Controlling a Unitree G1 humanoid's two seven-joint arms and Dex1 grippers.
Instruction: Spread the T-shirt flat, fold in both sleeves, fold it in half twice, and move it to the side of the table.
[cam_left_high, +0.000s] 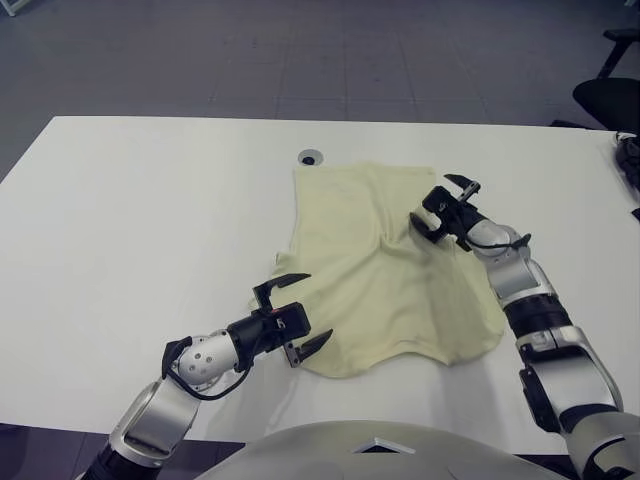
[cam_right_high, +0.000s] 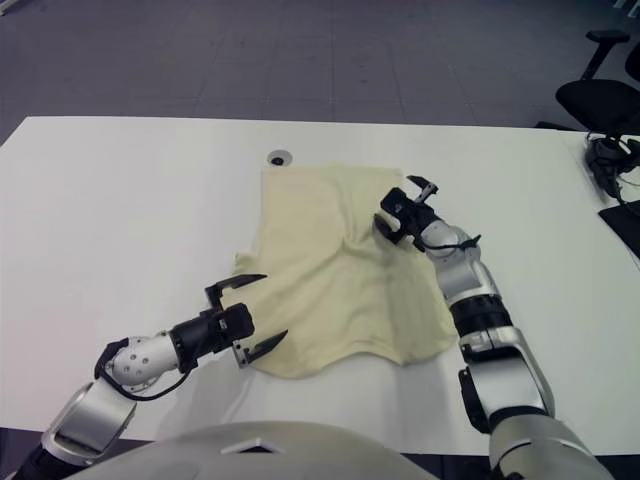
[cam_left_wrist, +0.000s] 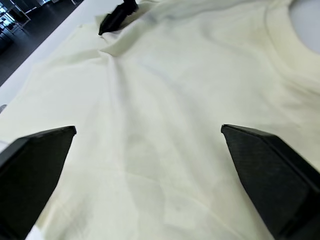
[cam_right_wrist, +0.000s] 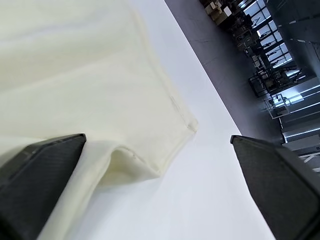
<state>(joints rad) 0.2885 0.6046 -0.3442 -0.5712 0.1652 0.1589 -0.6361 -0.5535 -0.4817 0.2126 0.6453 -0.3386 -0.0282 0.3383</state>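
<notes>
The T-shirt lay mid-table, rumpled, with a ridge down its middle, its far-left corner just beside a cable hole. The left gripper sat at the shirt's near-left edge with jaws wide & nothing held. The right gripper was over the far-right part, also wide & empty. Probably the spreading step, w/ folds not yet begun. To do it well, each gripper should pinch one cloth layer at an edge, then pull outward, low & even, to flatten the ridge. No container was in play.
</notes>
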